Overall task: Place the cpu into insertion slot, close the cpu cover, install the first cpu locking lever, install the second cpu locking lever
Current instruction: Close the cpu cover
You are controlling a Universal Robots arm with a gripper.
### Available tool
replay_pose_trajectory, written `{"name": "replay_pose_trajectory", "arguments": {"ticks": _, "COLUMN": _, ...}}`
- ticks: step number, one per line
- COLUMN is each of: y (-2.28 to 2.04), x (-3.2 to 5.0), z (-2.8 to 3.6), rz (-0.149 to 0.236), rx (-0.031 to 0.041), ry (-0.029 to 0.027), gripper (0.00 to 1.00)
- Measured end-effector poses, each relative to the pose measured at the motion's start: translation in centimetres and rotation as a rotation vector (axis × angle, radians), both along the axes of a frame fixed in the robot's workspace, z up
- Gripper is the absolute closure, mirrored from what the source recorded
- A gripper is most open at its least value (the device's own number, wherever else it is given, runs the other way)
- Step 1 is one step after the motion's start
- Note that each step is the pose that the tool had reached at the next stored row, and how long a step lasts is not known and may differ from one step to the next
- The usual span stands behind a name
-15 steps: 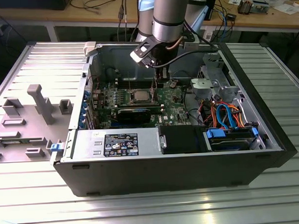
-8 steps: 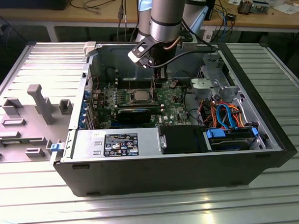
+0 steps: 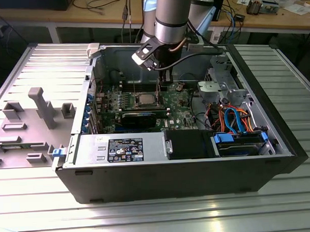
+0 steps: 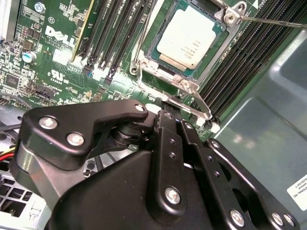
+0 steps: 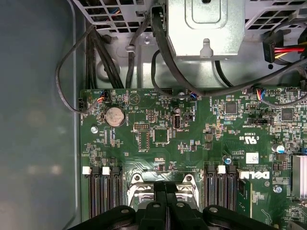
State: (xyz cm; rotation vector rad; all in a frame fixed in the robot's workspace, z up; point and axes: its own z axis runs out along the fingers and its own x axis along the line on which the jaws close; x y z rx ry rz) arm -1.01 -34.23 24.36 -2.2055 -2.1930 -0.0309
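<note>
Pinched narrow, the end effector [image 4: 165, 114] is hovering beside the raised cpu cover, the cpu [image 3: 144, 100] sitting in the socket at its 7 o'clock in the exterior view, likely the cover-closing step, probably needing a steady press.

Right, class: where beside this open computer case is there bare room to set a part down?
Bare: the ribbed table in front of the case and to the exterior view's right. Crowded: the fixture tray and motherboard.
</note>
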Motion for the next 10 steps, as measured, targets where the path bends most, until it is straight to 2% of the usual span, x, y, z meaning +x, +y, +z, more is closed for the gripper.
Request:
{"name": "replay_pose_trajectory", "arguments": {"ticks": 5, "y": 0.0, "x": -0.39, "z": -0.01, "rz": 0.0, "rx": 0.0001, "ry": 0.0, "gripper": 0.89}}
{"name": "replay_pose_trajectory", "arguments": {"ticks": 10, "y": 0.0, "x": -1.31, "z": -0.03, "rz": 0.0, "rx": 0.0, "ry": 0.0, "gripper": 0.89}}
